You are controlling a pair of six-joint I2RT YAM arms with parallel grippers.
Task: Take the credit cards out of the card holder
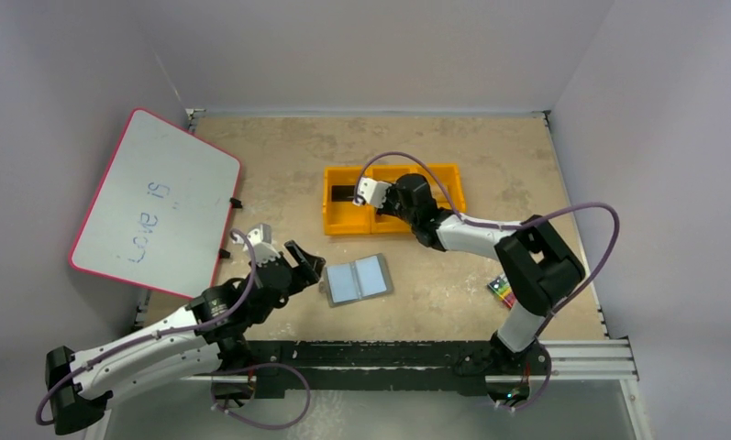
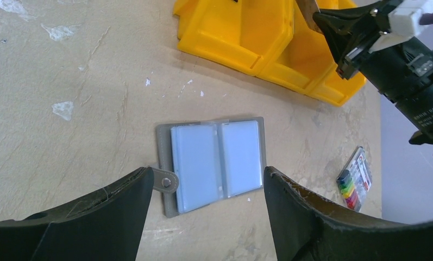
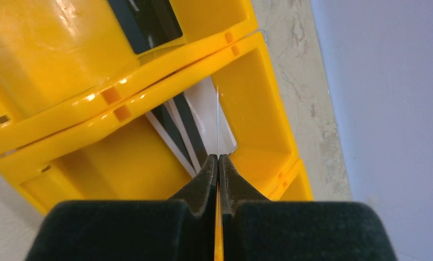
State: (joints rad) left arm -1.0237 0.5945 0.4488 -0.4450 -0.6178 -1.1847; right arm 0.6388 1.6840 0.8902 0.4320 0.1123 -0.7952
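Card holder (image 1: 357,280): open flat, nearside of yellow bin (image 1: 343,225), long axis left-right. Right gripper (image 3: 218,159) pinches credit card (image 2: 306,11) above bin; left gripper (image 2: 207,174) wide.

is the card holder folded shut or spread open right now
Spread open. The card holder lies flat on the table, both pale blue pockets facing up, its snap tab sticking out at one side.

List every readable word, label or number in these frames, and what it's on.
"Love is": handwritten on the whiteboard.
White lettering on the right arm: too blurred to read.
Crayon pack: print too small to read.
Card holder: no text.
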